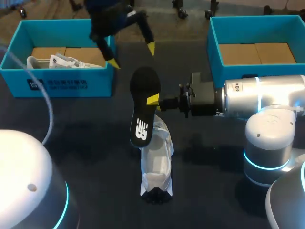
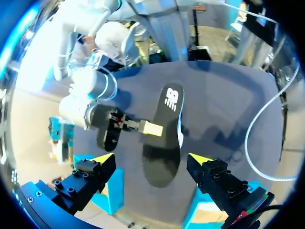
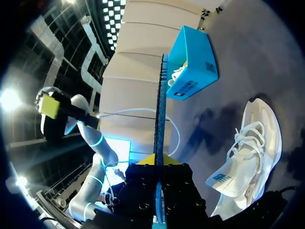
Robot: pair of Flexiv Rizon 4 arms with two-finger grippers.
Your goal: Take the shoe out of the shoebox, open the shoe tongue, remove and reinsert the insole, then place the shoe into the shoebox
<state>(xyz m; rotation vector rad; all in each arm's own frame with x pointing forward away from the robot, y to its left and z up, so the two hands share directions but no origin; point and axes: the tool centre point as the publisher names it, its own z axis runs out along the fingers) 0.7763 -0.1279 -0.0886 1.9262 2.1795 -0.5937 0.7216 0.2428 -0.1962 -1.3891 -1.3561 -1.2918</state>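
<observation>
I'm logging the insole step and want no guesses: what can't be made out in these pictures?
Head view: the insole covers the shoe's far end, hiding that part.
Head view: the right gripper shows one yellow tip; the other is behind the insole.
Head view: the left shoebox's near wall hides part of the second shoe.
Right wrist view: the insole is edge-on; its faces are unseen.

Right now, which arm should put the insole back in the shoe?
Right. The right fingers are shut on the insole, held over the shoe. The left fingers are open, empty, up by the box.
</observation>
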